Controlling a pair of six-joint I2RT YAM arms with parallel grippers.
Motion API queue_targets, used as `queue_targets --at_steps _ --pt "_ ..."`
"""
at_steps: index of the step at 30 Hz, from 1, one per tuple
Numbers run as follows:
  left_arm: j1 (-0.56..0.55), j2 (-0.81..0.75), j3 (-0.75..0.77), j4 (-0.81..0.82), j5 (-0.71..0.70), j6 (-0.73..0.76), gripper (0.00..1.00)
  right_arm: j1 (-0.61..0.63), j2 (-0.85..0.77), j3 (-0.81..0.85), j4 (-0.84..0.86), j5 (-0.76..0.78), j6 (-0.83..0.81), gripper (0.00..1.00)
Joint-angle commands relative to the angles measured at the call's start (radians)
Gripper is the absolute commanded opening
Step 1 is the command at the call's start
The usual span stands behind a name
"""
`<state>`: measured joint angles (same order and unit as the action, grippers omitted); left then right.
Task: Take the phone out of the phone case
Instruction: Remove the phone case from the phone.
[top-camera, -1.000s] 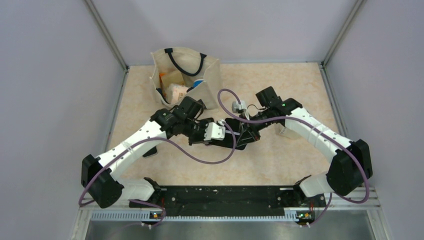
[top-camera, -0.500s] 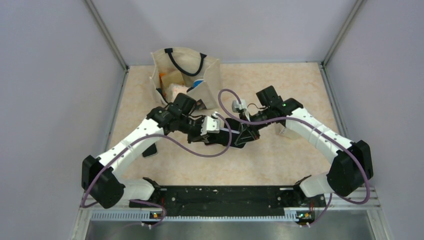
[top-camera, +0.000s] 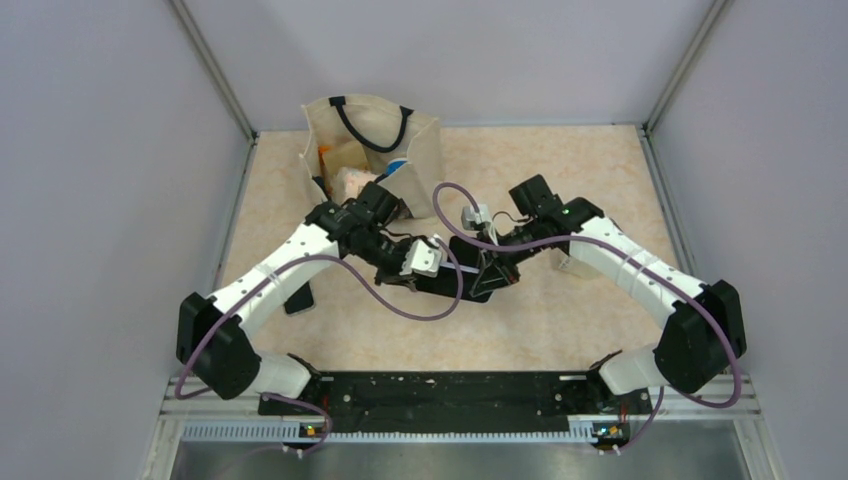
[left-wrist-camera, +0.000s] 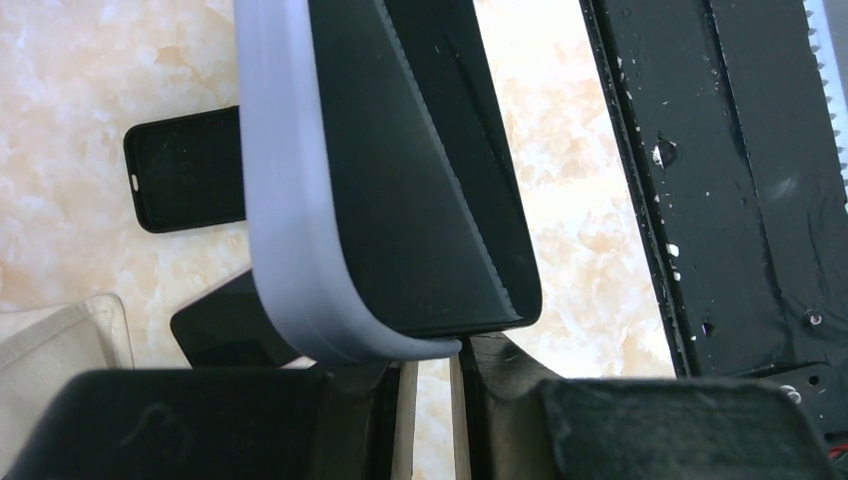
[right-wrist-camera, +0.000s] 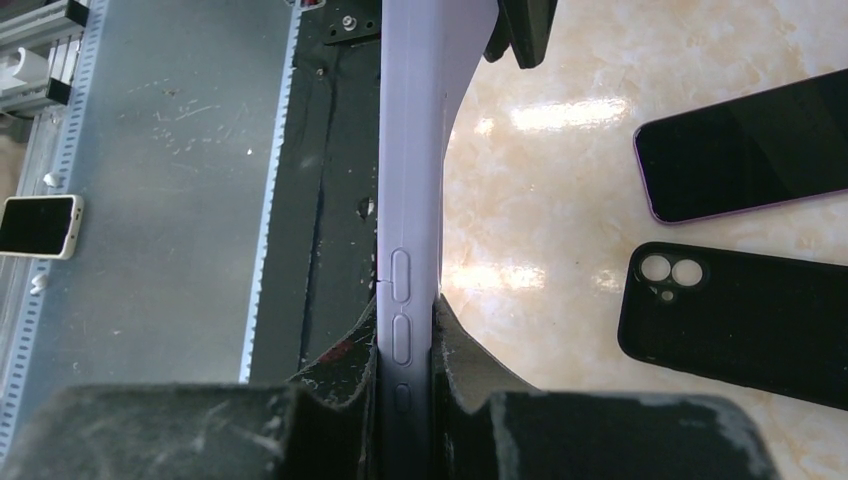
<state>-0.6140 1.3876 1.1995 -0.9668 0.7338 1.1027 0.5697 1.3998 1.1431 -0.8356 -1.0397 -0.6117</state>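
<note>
A black phone (left-wrist-camera: 400, 200) sits in a lavender case (left-wrist-camera: 285, 230) held in the air between both grippers, above the table's middle (top-camera: 452, 284). My right gripper (right-wrist-camera: 405, 325) is shut on the case's side edge, where its buttons (right-wrist-camera: 402, 335) show; it also shows in the top view (top-camera: 488, 268). My left gripper (left-wrist-camera: 428, 362) is at the case's other end, fingers almost together with the corner rim of the case pinched at their tips; it also shows in the top view (top-camera: 430, 260).
A cream tote bag (top-camera: 370, 150) with items stands at the back left. A bare black case (right-wrist-camera: 735, 320) and a second dark phone (right-wrist-camera: 745, 150) lie on the table. Another dark phone (left-wrist-camera: 185, 180) lies below the left arm. The black base rail (top-camera: 440, 390) runs along the front.
My left gripper has turned slightly while its arm swung inward, still at the case's end. The right arm has barely moved.
</note>
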Motion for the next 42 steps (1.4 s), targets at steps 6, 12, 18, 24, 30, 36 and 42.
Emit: queue_targets --at_steps 6,12,18,24,30,36,42 --pt "-0.033 0.044 0.107 0.333 0.202 -0.014 0.00 0.106 -0.023 0.047 0.131 -0.223 -0.058 0.00" --pt "-0.034 0.050 0.078 0.525 0.171 -0.256 0.00 0.111 -0.024 0.044 0.130 -0.222 -0.060 0.00" --pt "-0.033 0.052 0.054 0.640 0.159 -0.402 0.00 0.115 -0.026 0.041 0.130 -0.221 -0.060 0.00" --pt "-0.033 0.048 0.014 0.715 0.164 -0.506 0.00 0.114 -0.028 0.040 0.130 -0.218 -0.062 0.00" --pt "-0.033 0.057 -0.010 0.781 0.205 -0.604 0.00 0.118 -0.027 0.040 0.129 -0.214 -0.063 0.00" --pt "-0.033 0.071 -0.031 0.858 0.217 -0.708 0.00 0.119 -0.032 0.038 0.124 -0.210 -0.068 0.00" --pt "-0.033 0.087 -0.041 0.935 0.196 -0.836 0.00 0.122 -0.032 0.036 0.124 -0.206 -0.069 0.00"
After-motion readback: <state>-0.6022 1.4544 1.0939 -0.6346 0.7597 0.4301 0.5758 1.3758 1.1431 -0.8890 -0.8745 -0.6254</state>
